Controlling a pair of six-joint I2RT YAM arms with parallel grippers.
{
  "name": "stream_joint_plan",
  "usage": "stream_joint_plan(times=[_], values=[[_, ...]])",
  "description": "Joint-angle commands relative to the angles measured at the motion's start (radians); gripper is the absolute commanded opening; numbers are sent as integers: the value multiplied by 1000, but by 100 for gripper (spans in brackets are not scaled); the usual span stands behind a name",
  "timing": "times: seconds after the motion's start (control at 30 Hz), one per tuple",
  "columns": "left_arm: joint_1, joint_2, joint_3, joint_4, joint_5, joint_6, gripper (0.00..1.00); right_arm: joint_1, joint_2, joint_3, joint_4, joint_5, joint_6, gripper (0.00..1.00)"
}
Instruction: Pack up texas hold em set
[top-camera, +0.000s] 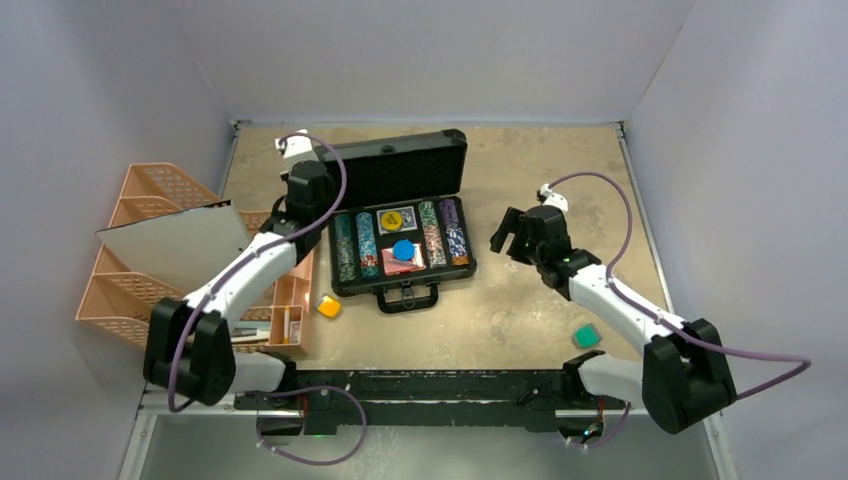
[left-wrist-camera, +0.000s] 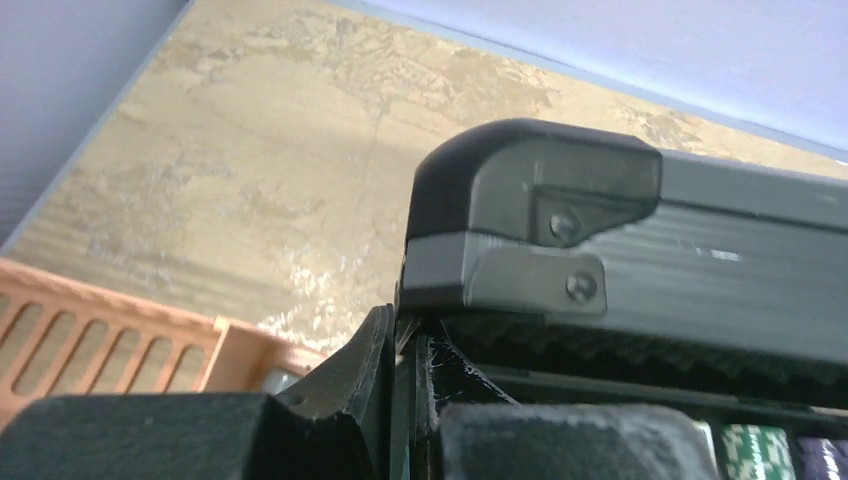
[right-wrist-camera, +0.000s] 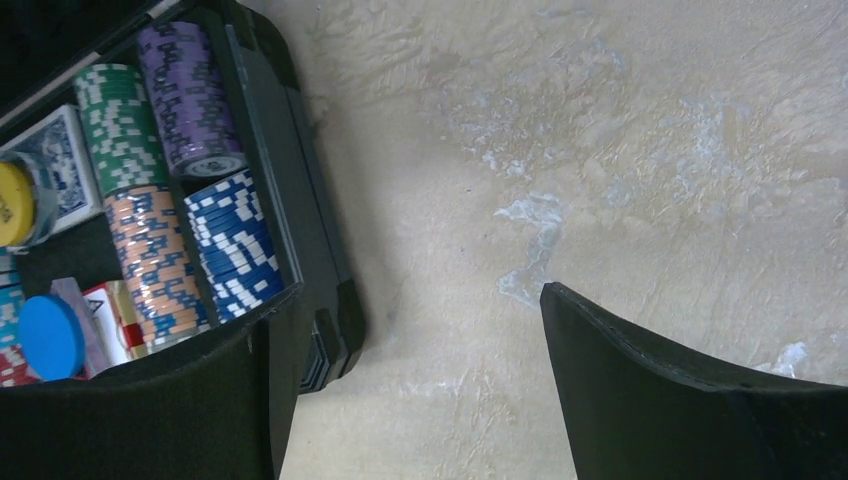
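The black briefcase (top-camera: 405, 290) lies open mid-table, its foam-lined lid (top-camera: 395, 170) standing up at the back. Rows of chip stacks (top-camera: 345, 250) fill it, with a blue button (top-camera: 403, 249), a yellow button (top-camera: 395, 219) and a red deck (top-camera: 400, 264) in the middle. My left gripper (top-camera: 305, 195) is at the lid's left edge; in the left wrist view the gripper (left-wrist-camera: 405, 370) is pinched on that edge below the lid's corner (left-wrist-camera: 520, 200). My right gripper (top-camera: 507, 235) hangs open and empty just right of the case; the right wrist view shows the gripper (right-wrist-camera: 410, 300) beside the blue chips (right-wrist-camera: 235, 245).
A small yellow block (top-camera: 328, 306) lies left of the case handle. A small green block (top-camera: 587, 337) lies near the right arm's base. Pink organiser trays (top-camera: 150, 200) with a white board (top-camera: 175, 240) across them stand along the left wall.
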Motion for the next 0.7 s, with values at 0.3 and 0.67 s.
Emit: stream_joint_plan(times=[0.3,0.67], values=[[-56,-339,-234,-339,127,-306,42,-3,-251,17,-127,-46,-33,86],[-60,-509,-206,-578,262,-307,55,-4,-372,39,-212,-71,-25,86]])
